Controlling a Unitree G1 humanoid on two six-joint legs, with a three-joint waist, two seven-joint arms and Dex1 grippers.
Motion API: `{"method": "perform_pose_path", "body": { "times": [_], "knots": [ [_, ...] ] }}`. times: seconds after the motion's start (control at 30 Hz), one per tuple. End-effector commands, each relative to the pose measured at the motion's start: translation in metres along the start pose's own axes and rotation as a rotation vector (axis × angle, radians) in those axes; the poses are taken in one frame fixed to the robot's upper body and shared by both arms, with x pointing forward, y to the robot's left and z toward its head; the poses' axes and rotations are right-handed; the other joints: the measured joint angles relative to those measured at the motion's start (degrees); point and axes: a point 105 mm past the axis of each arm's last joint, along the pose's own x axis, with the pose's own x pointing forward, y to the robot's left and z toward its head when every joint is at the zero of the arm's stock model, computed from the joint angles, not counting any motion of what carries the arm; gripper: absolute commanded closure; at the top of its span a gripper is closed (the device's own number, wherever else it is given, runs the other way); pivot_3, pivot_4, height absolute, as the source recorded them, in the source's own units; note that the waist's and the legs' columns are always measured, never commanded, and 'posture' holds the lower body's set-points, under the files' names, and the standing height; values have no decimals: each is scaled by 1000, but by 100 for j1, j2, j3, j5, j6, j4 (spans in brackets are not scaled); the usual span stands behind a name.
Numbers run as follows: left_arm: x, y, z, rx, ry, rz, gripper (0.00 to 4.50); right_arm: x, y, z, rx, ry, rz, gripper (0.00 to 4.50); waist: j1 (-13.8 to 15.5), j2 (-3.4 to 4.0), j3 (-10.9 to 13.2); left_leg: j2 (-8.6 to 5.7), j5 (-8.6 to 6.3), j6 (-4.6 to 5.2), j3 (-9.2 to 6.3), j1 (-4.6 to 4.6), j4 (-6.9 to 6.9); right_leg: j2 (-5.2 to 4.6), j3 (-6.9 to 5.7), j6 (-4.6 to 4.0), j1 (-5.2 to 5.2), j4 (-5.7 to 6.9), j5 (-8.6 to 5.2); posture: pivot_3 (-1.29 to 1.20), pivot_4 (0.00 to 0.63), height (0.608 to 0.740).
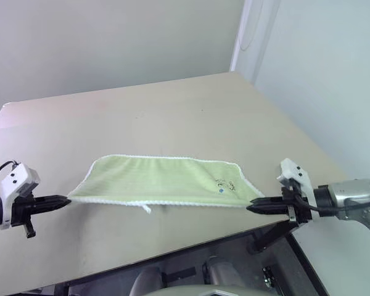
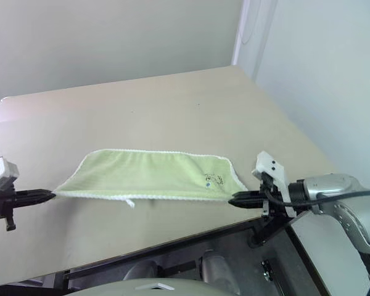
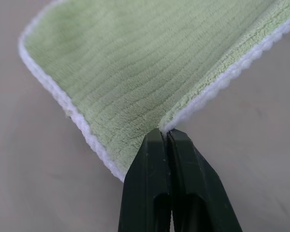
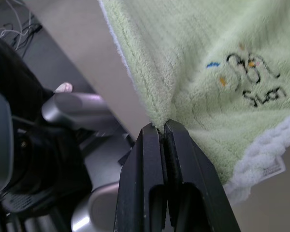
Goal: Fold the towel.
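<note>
The towel (image 1: 163, 180), light yellow-green with white stitched edging, hangs stretched between my two grippers over the near part of the table (image 1: 172, 111). Its far half lies on the tabletop and its near edge is lifted. A small white loop tag (image 1: 146, 209) dangles from the near edge, and a small dark embroidered mark (image 1: 225, 183) sits near the right end. My left gripper (image 1: 65, 200) is shut on the towel's left corner (image 3: 162, 129). My right gripper (image 1: 251, 208) is shut on the right corner (image 4: 159, 121).
The beige table has its front edge (image 1: 172, 246) just below the towel and its right edge (image 1: 296, 129) running back along the pale wall. Dark floor and equipment (image 4: 34, 145) lie below the front edge. Open tabletop stretches behind the towel.
</note>
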Motion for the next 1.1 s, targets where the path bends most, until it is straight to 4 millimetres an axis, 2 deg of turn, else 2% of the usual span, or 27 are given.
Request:
{"method": "perform_pose_path", "body": {
  "times": [0.03, 0.27, 0.37, 0.5, 0.63, 0.9, 0.93, 1.03, 1.1],
  "knots": [
    [-9, 19, 7, 1, 29, 102, 4487, -13, -28, 6, -14, 0, -139, 4500, -5, -5, 1, 1, 0, 0, 0, 4, 3, 0, -1, 0, 2, 0, 0, 0, 0, 740],
    [23, 41, 25, -38, -57, 89, 4487, 3, -58, 21, 29, -64, -196, 4500, -9, -6, 1, 5, 0, -1, 10, 11, 7, 2, -3, -1, 11, -6, 1, 0, 0, 740],
    [36, 53, 38, -63, -108, 95, 4487, 12, -82, 29, 60, -105, -276, 4500, -2, -7, 0, 4, -2, 3, 10, -8, -1, 5, -3, 1, -7, -2, 13, 0, 0, 740],
    [48, 70, 48, -76, -136, 126, 4487, 19, -104, 43, 86, -160, -348, 4500, 5, -7, -1, 4, -2, 3, 7, -23, -4, 10, -3, -3, -23, 1, 41, 0, 0, 740],
    [62, 84, 56, -69, -145, 162, 4487, 26, -129, 44, 106, -164, -436, 4500, 4, -10, -3, 2, -2, 3, 8, -19, -2, 8, -2, -3, -14, 0, 41, 0, 0, 740],
    [84, 100, 64, -86, -170, 217, 4487, 53, -143, 45, 86, -134, -448, 4500, -8, -12, -4, 1, -1, 4, 5, -17, 3, 10, -2, 2, -10, 1, 47, 0, 0, 740],
    [85, 102, 66, -86, -185, 232, 4271, 55, -144, 44, 82, -126, -453, 4500, -9, -12, -4, 1, -1, 4, 5, -18, 3, 10, -2, 3, -10, 1, 48, 0, 0, 740],
    [88, 109, 71, -115, -219, 270, 3487, 57, -148, 48, 91, -152, -465, 3838, -1, -12, -5, 1, -1, 4, 3, -19, 4, 10, -2, 10, -10, 1, 52, 0, 0, 740],
    [88, 110, 73, -117, -236, 275, 2714, 58, -146, 53, 90, -173, -449, 3114, -1, -12, -5, 0, -1, 4, 3, -18, 4, 9, -2, 12, -10, 1, 53, 0, 0, 740]
  ]
}}
